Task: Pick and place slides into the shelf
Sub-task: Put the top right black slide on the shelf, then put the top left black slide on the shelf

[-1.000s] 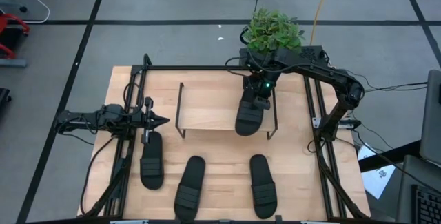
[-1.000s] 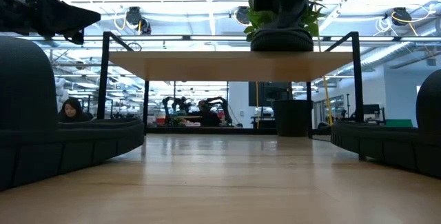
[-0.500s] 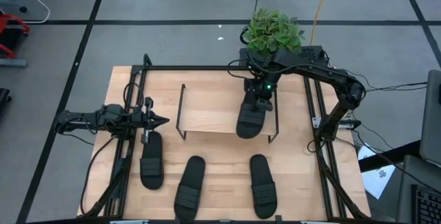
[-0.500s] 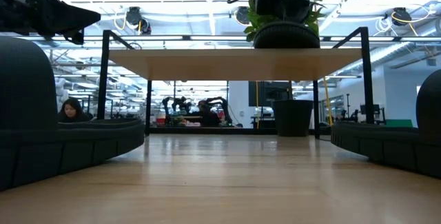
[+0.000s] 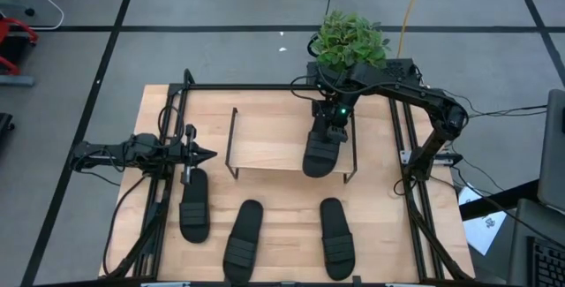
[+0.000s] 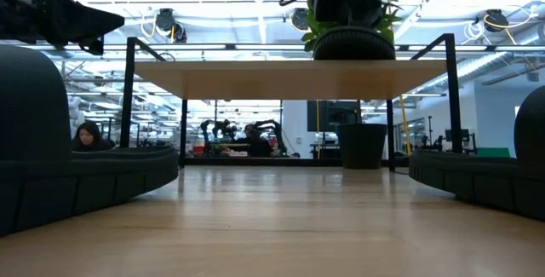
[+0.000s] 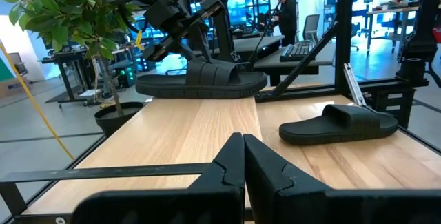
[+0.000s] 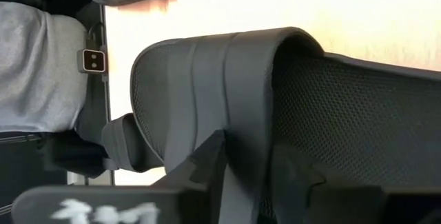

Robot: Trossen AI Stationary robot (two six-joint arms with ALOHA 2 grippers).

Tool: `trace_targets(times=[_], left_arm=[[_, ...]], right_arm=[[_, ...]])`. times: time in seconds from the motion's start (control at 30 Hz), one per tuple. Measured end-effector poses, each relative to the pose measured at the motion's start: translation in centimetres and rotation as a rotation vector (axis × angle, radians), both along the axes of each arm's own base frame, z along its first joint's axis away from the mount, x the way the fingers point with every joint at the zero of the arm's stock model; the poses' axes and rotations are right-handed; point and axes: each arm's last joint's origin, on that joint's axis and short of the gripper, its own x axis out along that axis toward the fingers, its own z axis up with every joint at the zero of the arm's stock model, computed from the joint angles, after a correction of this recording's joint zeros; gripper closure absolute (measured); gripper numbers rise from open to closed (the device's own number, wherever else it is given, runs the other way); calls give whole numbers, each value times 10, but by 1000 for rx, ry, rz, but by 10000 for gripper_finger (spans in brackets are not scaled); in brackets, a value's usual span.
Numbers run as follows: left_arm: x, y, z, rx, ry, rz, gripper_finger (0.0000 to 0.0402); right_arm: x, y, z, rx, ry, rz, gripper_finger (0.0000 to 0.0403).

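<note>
Right claw point(image 5: 327, 133) over slide point(image 5: 320, 153), wooden shelf point(image 5: 265, 141)

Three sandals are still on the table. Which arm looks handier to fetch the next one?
Probably the left. Its shut pincer hangs just above the leftmost slide with nothing in it, while the right pincer is over the shelf, its fingers around the strap of the slide there.

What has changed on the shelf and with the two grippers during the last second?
The right gripper lowered its slide onto the right side of the shelf, shifting it slightly right; its fingers are still around the strap. The left gripper stayed shut at the table's left side. The three other slides on the table did not move.
</note>
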Motion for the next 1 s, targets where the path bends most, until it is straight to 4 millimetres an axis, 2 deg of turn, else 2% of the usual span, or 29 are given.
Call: trace_targets(times=[0.3, 0.43, 0.67, 0.87, 1.0], left_arm=[[0, 0, 0, 0, 0, 0, 401], [0, 0, 0, 1, 0, 0, 401], [0, 0, 0, 1, 0, 0, 401], [0, 0, 0, 1, -2, 0, 401], [0, 0, 0, 1, -2, 0, 401]], right_arm=[[-2, 0, 3, -22, -3, -2, 276], [-9, 3, 15, -111, -17, -7, 269], [-24, 12, 44, -224, -147, -24, 268], [-27, 14, 53, -288, -181, -53, 268], [-32, 24, 60, -386, -185, -24, 273]])
